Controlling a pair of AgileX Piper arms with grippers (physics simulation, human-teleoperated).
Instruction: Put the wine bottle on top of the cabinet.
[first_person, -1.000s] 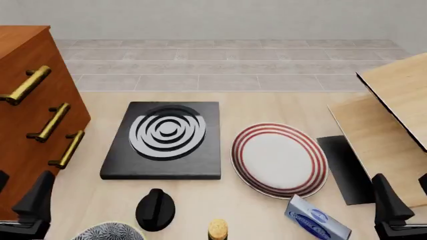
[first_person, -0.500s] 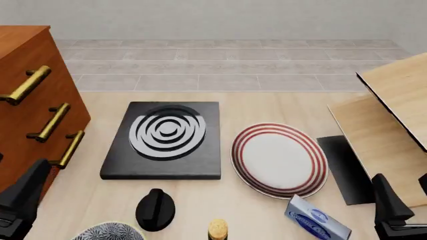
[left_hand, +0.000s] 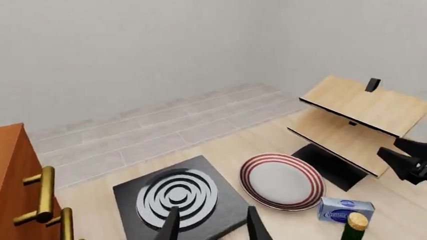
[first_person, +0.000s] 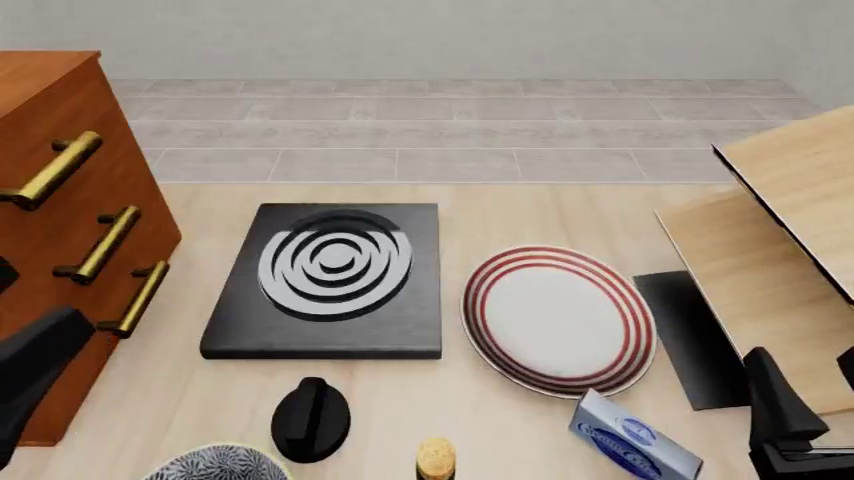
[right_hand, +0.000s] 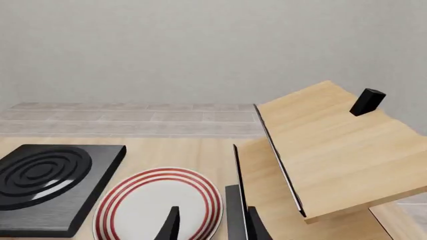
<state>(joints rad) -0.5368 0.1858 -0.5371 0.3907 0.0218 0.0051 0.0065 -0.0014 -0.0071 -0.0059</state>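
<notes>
Only the tan cork (first_person: 435, 458) of the wine bottle shows at the front view's bottom edge; the left wrist view catches the cork and dark green neck (left_hand: 354, 226). The reddish-brown cabinet (first_person: 54, 210) with brass bar handles stands at the far left, also seen as the cabinet (left_hand: 13, 185). My left gripper (first_person: 30, 372) hangs low beside the cabinet's front, well left of the bottle; in its own view the left gripper (left_hand: 213, 229) is open and empty. My right gripper (first_person: 811, 405) sits at the lower right, and the right gripper (right_hand: 212, 227) is open well to the right of the plate.
A black hob with white rings (first_person: 330, 275) lies centre-left, a red-striped plate (first_person: 558, 318) to its right. A black knob (first_person: 310, 418), a patterned bowl (first_person: 214, 466) and a blue-white box (first_person: 635, 446) sit near the front. A pale wood shelf (first_person: 787, 230) and a black mat (first_person: 687, 335) fill the right.
The left gripper has swung further left and tilted, now showing as a larger dark shape by the cabinet. The right arm and the objects have not moved.
</notes>
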